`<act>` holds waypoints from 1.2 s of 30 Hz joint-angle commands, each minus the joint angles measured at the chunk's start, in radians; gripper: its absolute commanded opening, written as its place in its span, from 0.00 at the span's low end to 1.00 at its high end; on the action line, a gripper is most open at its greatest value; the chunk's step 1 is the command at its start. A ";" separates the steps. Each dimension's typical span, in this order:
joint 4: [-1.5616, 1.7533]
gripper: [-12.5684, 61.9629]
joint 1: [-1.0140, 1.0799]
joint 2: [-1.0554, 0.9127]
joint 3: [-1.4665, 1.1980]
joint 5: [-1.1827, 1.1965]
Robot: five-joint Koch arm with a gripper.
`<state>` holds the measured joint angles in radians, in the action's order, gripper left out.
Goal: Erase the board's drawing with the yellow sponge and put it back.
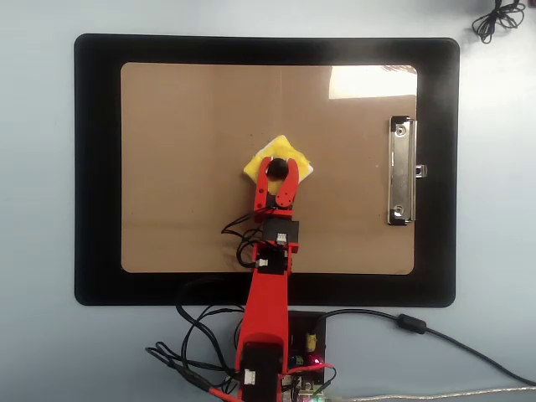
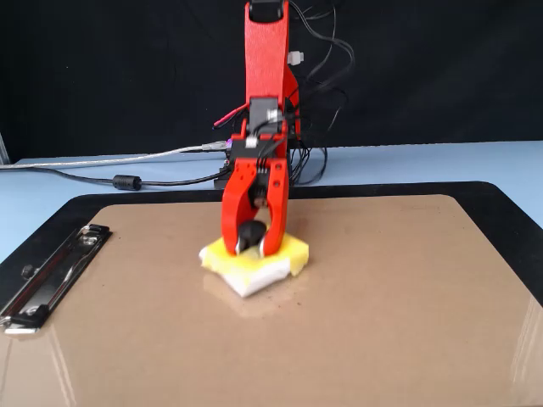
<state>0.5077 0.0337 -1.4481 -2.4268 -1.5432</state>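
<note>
Hand: I see my hand (image 1: 277,168) (image 2: 252,246) clamped on the black knob of the yellow sponge (image 1: 282,151) (image 2: 248,267), one jaw on each side.
Sponge: it sits flat on the board (image 1: 184,167) (image 2: 382,297), directly under my hand.
Board: it lies on a black mat (image 1: 96,167); its metal clip (image 1: 402,172) (image 2: 51,271) is well off to my hand's right in the overhead view.
Drawing: I cannot find it.
Tabletop (image 1: 38,201): light blue.

The drawing doesn't show anywhere on the board (image 1: 184,151), could be sitting under the yellow sponge (image 1: 290,152). The gripper (image 2: 252,248) and sponge are motion-blurred in the fixed view. The board's near edge is cropped there, and the arm's base is cut off overhead.
</note>
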 commanded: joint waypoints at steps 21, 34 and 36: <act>0.092 0.06 -0.161 0.097 0.021 -0.017; -0.773 0.06 -0.528 -0.638 0.166 -0.275; -0.813 0.06 -0.661 -0.646 0.198 -0.353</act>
<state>-0.2930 -0.5338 -2.0571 -2.2657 -1.7932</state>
